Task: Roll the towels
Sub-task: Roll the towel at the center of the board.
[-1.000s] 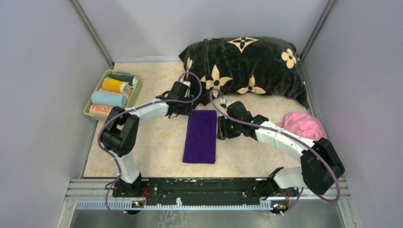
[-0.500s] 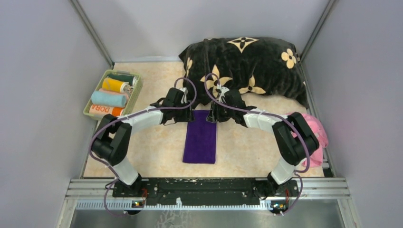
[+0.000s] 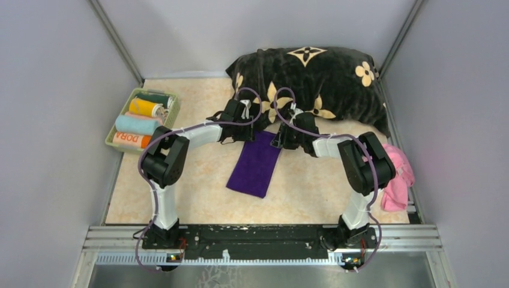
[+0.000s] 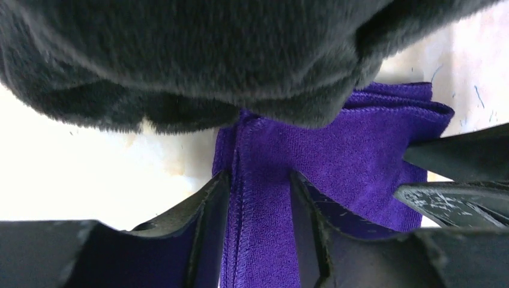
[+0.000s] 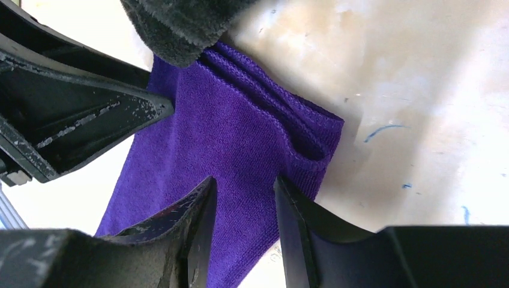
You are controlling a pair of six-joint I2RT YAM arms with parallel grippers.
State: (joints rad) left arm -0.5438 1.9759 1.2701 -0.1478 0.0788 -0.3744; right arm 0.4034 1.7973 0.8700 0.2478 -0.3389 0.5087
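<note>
- A dark purple terry towel lies flat on the mottled beige tabletop. It is folded into a long strip and sits askew, with its near end swung toward the left arm.
- The towel's far end sits against the front edge of the big black plush cushion with beige flowers; the left wrist view shows the cushion's pile hanging over part of the hem.
- The left gripper is down on the far left corner. Its two black fingers stand apart with a raised ridge of hemmed purple cloth between them, not pinching it.
- The right gripper is just beside it, at the far right corner. Its fingers stand close together with purple cloth filling the gap, and the towel puckers near that corner. I cannot tell whether the cloth is truly clamped there.
- A crumpled pink towel lies at the table's right edge, beside the right arm.
- A pale green slatted basket at the far left holds four rolled towels: dark green, yellow, light blue and orange lettered "DORA".
</note>
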